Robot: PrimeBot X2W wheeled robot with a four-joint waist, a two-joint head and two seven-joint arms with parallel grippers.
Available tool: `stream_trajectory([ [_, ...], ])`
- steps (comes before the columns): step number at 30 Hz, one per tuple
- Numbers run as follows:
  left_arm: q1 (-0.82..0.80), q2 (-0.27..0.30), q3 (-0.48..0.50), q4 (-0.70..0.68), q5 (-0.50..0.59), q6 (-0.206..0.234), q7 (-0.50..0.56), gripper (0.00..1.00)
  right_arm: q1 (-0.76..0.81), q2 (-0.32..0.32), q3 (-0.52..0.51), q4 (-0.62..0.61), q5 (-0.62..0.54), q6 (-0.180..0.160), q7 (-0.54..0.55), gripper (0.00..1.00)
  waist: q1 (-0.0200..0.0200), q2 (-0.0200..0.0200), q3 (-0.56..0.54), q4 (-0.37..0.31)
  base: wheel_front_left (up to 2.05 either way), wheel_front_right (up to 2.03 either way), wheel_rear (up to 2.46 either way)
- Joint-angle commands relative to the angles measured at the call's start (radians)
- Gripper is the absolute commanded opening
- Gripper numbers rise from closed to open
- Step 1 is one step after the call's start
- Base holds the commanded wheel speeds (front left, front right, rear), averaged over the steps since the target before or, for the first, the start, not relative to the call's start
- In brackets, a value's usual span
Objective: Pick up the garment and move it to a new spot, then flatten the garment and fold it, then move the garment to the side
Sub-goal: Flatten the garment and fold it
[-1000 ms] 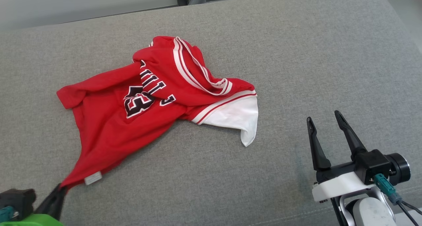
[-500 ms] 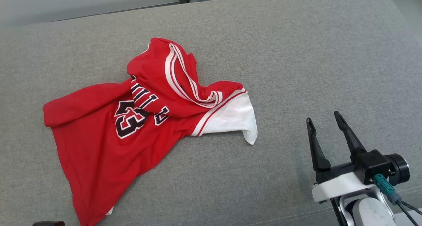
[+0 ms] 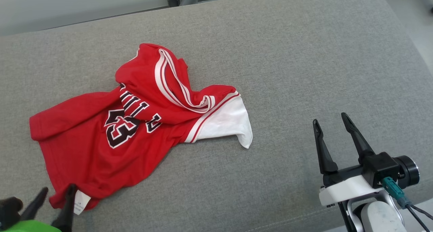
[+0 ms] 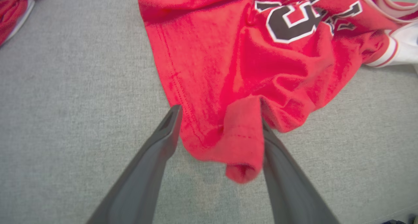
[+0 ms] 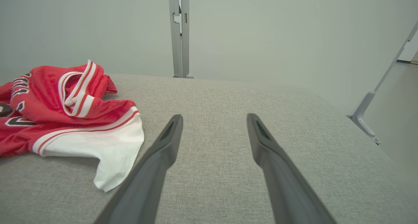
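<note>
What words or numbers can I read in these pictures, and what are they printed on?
"23": black digits edged in white, on the red jersey.
Black lettering next to the number: folded over, cannot be read whole.
White tag at the jersey's hem: print too small to read.

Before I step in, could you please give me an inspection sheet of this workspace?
Surface: grey woven fabric cushion.
Job's things: crumpled red jersey with white trim and black numerals, unfolded.
Clutter: red-and-white cloth edge at the left wrist view's corner, unidentified.
Grippers: left claw open, jersey hem between its fingers; right claw open, empty, apart from the jersey.
Cables: black cable with teal plug at the right wrist.
Surroundings: pale wall, grey metal post.
</note>
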Motion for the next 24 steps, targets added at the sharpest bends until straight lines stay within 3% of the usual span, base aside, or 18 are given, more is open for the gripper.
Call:
stream_trajectory([
  [1, -0.031, 0.012, 0.038, -0.049, 0.013, 0.023, -0.025, 1.0, -0.004, -0.001, -0.005, -0.006, 0.006, -0.001, 0.0, 1.0, 0.0, 0.0, 0.0, -0.032, 0.0, 0.0, 0.0],
  [8, -0.078, 0.003, 0.056, -0.174, 0.052, 0.069, -0.053, 1.0, 0.0, -0.001, -0.018, -0.021, 0.017, -0.001, 0.0, 1.0, 0.0, 0.0, -0.009, -0.088, 0.0, 0.0, 0.0],
  [12, -0.091, -0.025, 0.055, -0.161, 0.087, 0.09, -0.109, 1.0, 0.015, -0.001, -0.038, -0.034, 0.017, -0.001, 0.0, 1.0, 0.0, 0.0, -0.022, -0.089, 0.0, 0.0, 0.0],
  [13, -0.097, -0.055, 0.053, -0.149, 0.083, 0.096, -0.137, 1.0, 0.019, -0.001, -0.043, -0.04, 0.009, -0.001, 0.0, 1.0, 0.0, 0.0, -0.027, -0.085, 0.0, 0.0, 0.0],
  [20, -0.116, -0.13, 0.004, 0.082, 0.151, 0.037, -0.379, 1.0, 0.032, -0.001, -0.064, -0.066, -0.027, -0.001, 0.0, 1.0, 0.0, 0.0, -0.064, -0.039, 0.0, 0.0, 0.0],
  [24, -0.125, -0.178, 0.004, 0.2, 0.179, -0.016, -0.452, 1.0, 0.039, -0.001, -0.065, -0.068, -0.037, -0.001, 0.0, 1.0, 0.0, 0.0, -0.091, -0.011, 0.0, 0.0, 0.0],
])
